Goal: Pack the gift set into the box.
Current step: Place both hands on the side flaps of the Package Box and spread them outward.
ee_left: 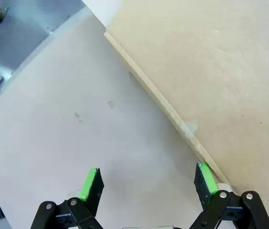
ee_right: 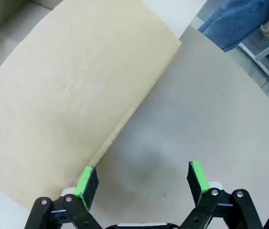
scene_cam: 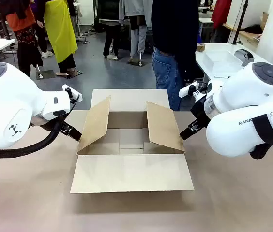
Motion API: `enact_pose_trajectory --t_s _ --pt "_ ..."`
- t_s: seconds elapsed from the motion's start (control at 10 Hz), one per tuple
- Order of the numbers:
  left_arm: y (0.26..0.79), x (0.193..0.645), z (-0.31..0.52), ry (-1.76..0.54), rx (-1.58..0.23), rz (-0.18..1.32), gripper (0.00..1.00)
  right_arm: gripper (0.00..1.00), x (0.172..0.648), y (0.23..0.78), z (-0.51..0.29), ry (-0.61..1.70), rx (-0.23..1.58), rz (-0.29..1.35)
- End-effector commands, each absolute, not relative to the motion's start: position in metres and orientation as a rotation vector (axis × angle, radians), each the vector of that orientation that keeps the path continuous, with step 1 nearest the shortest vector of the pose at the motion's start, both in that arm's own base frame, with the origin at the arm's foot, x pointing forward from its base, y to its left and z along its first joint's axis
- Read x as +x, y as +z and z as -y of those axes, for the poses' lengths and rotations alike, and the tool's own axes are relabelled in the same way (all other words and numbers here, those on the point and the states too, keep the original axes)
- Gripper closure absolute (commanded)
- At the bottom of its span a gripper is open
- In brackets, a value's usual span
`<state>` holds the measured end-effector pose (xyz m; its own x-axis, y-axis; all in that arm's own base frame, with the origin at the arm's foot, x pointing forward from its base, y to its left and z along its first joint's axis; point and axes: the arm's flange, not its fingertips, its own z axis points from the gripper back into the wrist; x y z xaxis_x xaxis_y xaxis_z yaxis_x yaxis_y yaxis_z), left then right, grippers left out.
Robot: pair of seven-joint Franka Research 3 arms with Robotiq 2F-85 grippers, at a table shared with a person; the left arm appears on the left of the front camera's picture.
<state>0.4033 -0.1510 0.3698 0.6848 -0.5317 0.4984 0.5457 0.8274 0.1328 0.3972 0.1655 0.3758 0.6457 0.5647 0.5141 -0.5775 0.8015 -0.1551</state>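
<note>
**Condition.** The large plain brown corrugated cardboard box [scene_cam: 131,171] sits open at the centre of the front view on the tan counter [scene_cam: 30,193]. Its near and far flaps lie flat. The left side flap [scene_cam: 95,123] and the right side flap [scene_cam: 163,126] stand tilted, leaning in over the opening. Inside, only bare cardboard floor is visible, so packing is judged not yet begun.

**Grippers.** The left gripper [ee_left: 147,176] is released and grasps nothing, with one green pad [ee_left: 206,177] just beside the flap edge at lower right of the left wrist view. The right gripper [ee_right: 141,174] is likewise spread and unloaded, with one pad [ee_right: 86,182] just beside its flap at lower left of the right wrist view.

**Risks.**
- The leaning side flaps narrow the mouth, so a gift set lowered in could catch on them.
- The box looks light and unanchored. Uneven pushing on the flaps could slide or twist it.
- A finger driven into a flap edge could crease the cardboard.
- A person in blue jeans [scene_cam: 168,72] stands close at the far side, and their hands may enter the arms' reach.
</note>
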Motion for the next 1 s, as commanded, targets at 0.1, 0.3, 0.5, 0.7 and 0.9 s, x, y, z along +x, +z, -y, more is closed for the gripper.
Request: enact_pose_trajectory --t_s 0.1,0.3,0.5,0.7,0.9 --pt "0.3700 0.4032 0.1512 -0.604 -0.027 0.550 0.00 0.00 0.3972 0.3758 -0.1655 0.650 0.024 0.577" --pt "0.3700 0.4032 0.1512 -0.604 -0.027 0.550 0.00 0.00 0.3972 0.3758 -0.1655 0.650 0.024 0.577" --pt "0.3700 0.4032 0.1512 -0.604 -0.027 0.550 0.00 0.00 0.3972 0.3758 -0.1655 0.650 0.024 0.577" --pt "0.3700 0.4032 0.1512 -0.604 -0.027 0.550 0.00 0.00 0.3972 0.3758 -0.1655 0.650 0.024 0.577" --pt "0.3700 0.4032 0.1512 -0.604 -0.027 0.550 0.00 0.00 0.3972 0.3758 -0.1655 0.650 0.024 0.577"
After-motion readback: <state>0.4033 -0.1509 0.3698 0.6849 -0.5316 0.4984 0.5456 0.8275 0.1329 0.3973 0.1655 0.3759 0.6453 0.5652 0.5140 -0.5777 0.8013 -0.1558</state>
